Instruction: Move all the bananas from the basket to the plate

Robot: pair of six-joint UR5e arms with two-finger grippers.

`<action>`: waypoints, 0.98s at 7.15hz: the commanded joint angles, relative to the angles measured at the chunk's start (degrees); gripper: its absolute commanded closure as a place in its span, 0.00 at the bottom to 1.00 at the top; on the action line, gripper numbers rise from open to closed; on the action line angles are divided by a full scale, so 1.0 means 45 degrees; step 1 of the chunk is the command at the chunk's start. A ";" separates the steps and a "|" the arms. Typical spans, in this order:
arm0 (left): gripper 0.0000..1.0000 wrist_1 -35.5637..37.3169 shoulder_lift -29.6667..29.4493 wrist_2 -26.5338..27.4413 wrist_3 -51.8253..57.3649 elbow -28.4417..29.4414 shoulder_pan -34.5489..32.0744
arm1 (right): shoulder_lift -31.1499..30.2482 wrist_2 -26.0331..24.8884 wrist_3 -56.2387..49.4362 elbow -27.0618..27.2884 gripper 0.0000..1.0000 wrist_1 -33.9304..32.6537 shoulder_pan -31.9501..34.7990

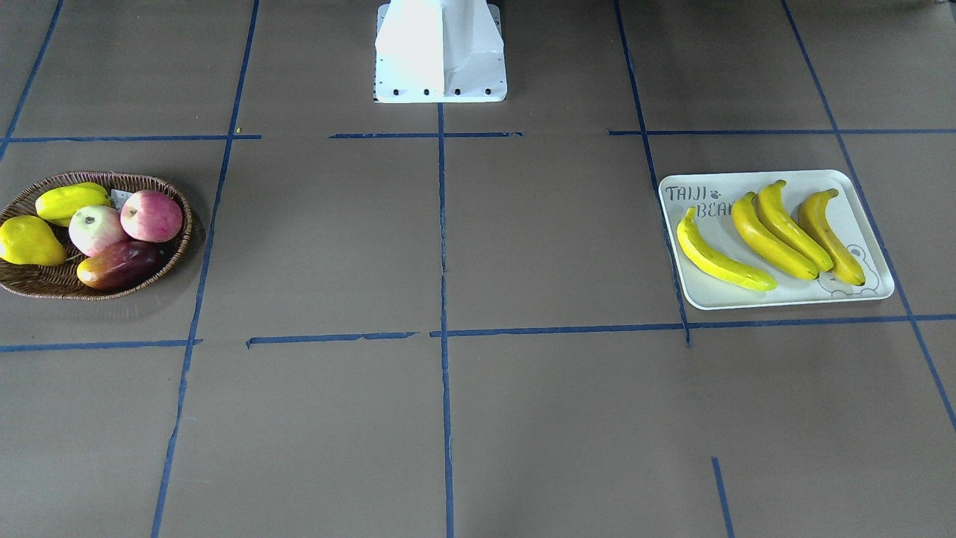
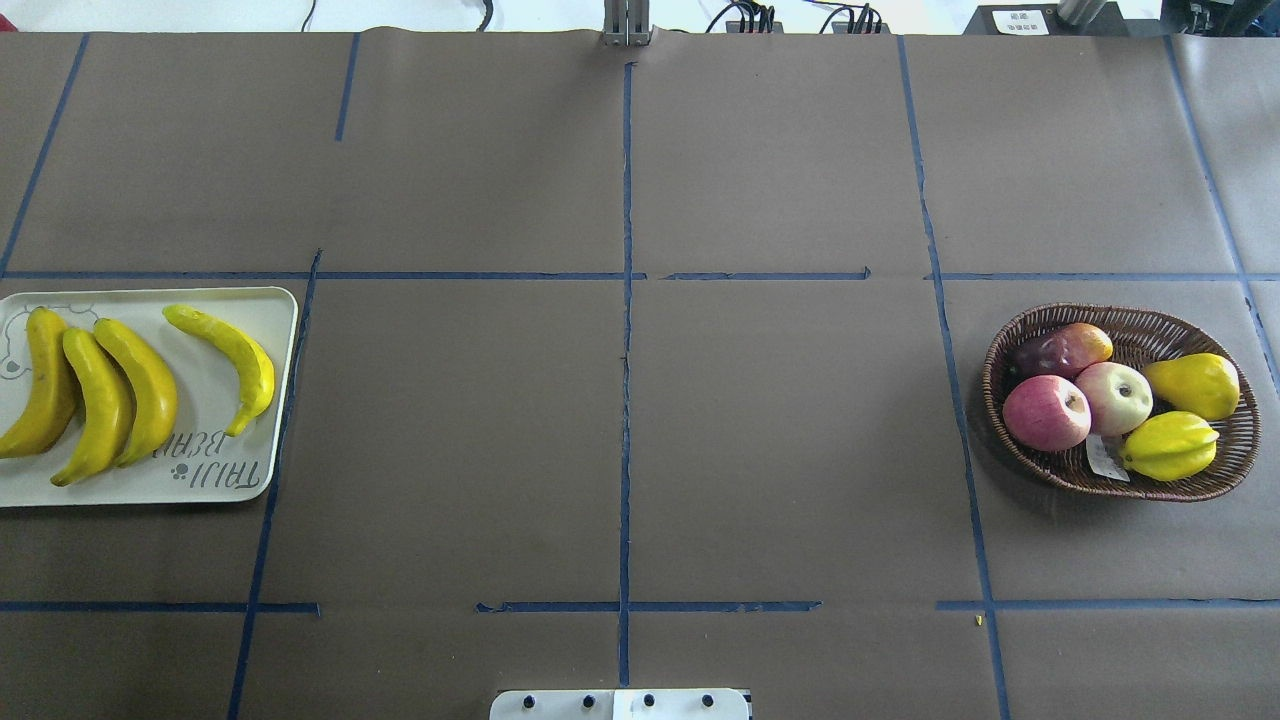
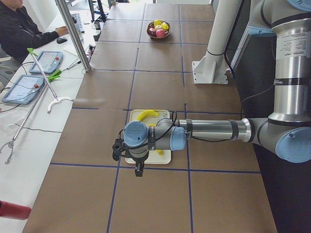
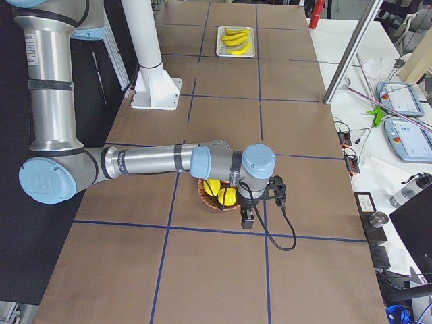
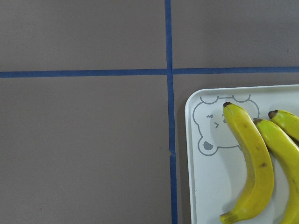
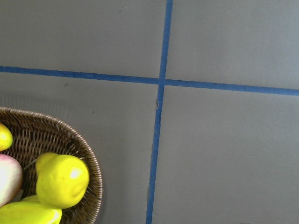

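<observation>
Several yellow bananas (image 1: 769, 239) lie side by side on the white plate (image 1: 777, 302), also seen in the overhead view (image 2: 105, 400) on the plate (image 2: 205, 400). The brown wicker basket (image 1: 45, 288) (image 2: 1120, 320) holds other fruit; no banana shows in it. My left gripper (image 3: 138, 170) hangs above the plate's outer end. The left wrist view shows the plate's bear-face corner (image 5: 205, 186) and bananas (image 5: 254, 163). My right gripper (image 4: 248, 219) hangs above the basket's outer rim (image 6: 88, 163). I cannot tell whether either gripper is open or shut.
The basket holds two apples (image 2: 1046, 412), a yellow pear (image 2: 1195, 385), a yellow-green fruit (image 2: 1170, 447) and a dark mango (image 2: 1060, 350). The robot's white base (image 1: 441, 52) stands mid-table. An operator (image 3: 22, 29) and tablets are beyond the far table edge.
</observation>
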 commanded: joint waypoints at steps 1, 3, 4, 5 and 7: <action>0.00 0.0006 0.0013 0.0015 -0.0003 -0.0016 -0.0005 | -0.0853 0.0005 0.0031 -0.0088 0.00 0.0966 0.0385; 0.00 0.0006 0.0013 0.0034 -0.0003 0.0004 -0.0005 | -0.1227 0.0044 0.0031 -0.0575 0.00 0.1927 0.0386; 0.00 0.0006 0.0013 0.0015 -0.0003 -0.0035 -0.0005 | -0.1248 0.0044 0.0186 -0.0538 0.00 0.2124 0.0386; 0.00 0.0006 0.0013 0.0015 -0.0003 -0.0035 -0.0005 | -0.1210 0.0083 0.0690 -0.0499 0.00 0.2146 0.0386; 0.00 0.0006 0.0013 0.0034 -0.0022 0.0023 -0.0005 | -0.1190 0.1480 0.0968 -0.0498 0.00 0.2146 0.0386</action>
